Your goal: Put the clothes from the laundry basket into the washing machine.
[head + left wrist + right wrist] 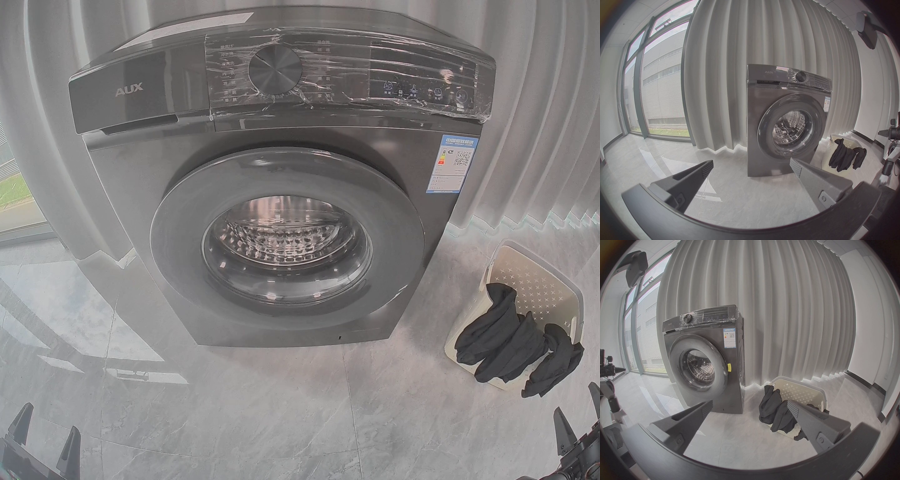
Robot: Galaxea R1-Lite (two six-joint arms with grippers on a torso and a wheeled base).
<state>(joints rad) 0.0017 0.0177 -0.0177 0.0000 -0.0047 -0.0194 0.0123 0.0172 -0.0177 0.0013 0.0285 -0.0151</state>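
A dark grey washing machine stands in front of me, its round door shut over the steel drum. On the floor to its right a cream laundry basket holds black clothes that hang over its front rim. The same clothes lie in the basket in the right wrist view, and the basket also shows beside the machine in the left wrist view. My left gripper is open, low at the near left. My right gripper is open, low and near the basket. Both hold nothing.
Pale pleated curtains hang behind the machine. The floor is glossy grey tile with free room in front. Tall windows stand to the left.
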